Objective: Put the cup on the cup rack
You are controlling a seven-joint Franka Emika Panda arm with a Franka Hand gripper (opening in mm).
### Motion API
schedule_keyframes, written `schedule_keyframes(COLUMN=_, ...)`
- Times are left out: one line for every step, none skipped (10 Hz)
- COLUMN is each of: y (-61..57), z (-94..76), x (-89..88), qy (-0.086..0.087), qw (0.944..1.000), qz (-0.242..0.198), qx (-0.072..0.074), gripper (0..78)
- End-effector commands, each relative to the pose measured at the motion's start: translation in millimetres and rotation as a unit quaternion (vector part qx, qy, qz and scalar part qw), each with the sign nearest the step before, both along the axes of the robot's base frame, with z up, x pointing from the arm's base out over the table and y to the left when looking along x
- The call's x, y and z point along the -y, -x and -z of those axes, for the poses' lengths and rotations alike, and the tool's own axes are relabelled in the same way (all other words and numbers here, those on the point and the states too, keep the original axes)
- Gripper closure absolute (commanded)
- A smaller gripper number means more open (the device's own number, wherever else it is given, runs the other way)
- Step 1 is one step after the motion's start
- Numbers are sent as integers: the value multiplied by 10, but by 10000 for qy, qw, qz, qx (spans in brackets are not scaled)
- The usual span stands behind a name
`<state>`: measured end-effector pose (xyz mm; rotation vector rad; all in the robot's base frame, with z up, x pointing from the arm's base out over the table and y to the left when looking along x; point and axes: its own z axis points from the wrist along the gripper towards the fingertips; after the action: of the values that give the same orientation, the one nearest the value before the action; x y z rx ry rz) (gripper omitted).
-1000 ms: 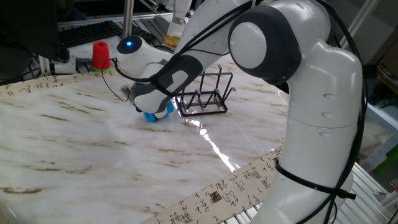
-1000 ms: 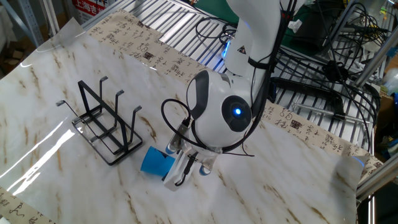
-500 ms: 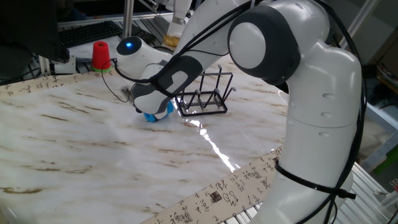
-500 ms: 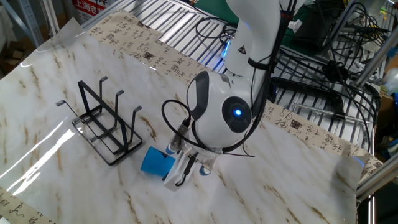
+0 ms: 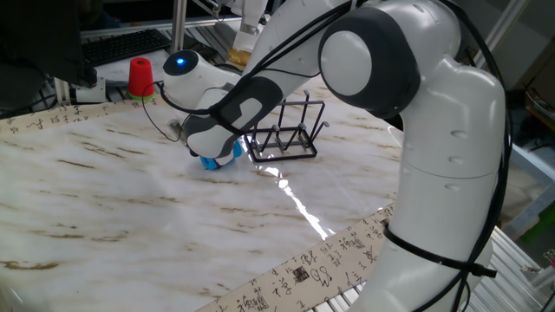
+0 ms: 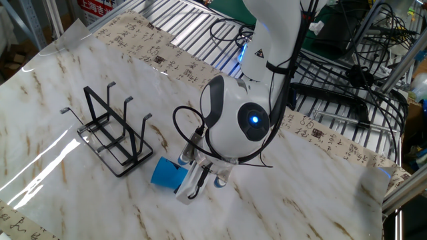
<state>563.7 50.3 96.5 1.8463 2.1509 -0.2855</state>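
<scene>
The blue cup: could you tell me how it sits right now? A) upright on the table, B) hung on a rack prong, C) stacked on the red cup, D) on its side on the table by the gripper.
D: the blue cup lies tipped over on the table at the gripper, apart from the cup rack.

A marble-patterned tabletop [image 5: 130, 199] with brown veining reflects a bright streak of overhead light [image 5: 295, 204]. Paper strips printed with calligraphy [image 6: 167, 63] border its edges, laid over a slatted metal surface [image 6: 180, 27]. Behind the pincer in one fixed view, a red cup [image 5: 140, 76] stands beside a black keyboard [image 5: 126, 43] and a dark monitor [image 5: 39, 35]. In the other fixed view, tangled black cables [image 6: 353, 73] and aluminium framing [image 6: 407, 73] crowd the area beyond the pincer.
</scene>
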Motion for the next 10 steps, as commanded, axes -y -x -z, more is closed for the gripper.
schedule_keyframes(y=-63, z=126, x=-41, qy=341, qw=9993, qz=28, qx=145, gripper=2)
schedule_keyframes(y=-64, z=129, x=-42, qy=345, qw=9993, qz=31, qx=153, gripper=2)
schedule_keyframes(y=-68, z=139, x=-44, qy=367, qw=9992, qz=28, qx=165, gripper=2)
schedule_keyframes(y=-71, z=150, x=-45, qy=392, qw=9991, qz=22, qx=165, gripper=2)
schedule_keyframes(y=-76, z=162, x=-46, qy=411, qw=9990, qz=21, qx=163, gripper=2)
schedule_keyframes(y=-76, z=162, x=-47, qy=411, qw=9990, qz=17, qx=162, gripper=2)
schedule_keyframes(y=-82, z=178, x=-47, qy=469, qw=9988, qz=3, qx=170, gripper=2)
schedule_keyframes(y=-85, z=185, x=-47, qy=474, qw=9987, qz=-4, qx=167, gripper=2)
schedule_keyframes(y=-86, z=188, x=-47, qy=478, qw=9987, qz=5, qx=175, gripper=2)
schedule_keyframes(y=-90, z=204, x=-50, qy=520, qw=9984, qz=18, qx=209, gripper=2)
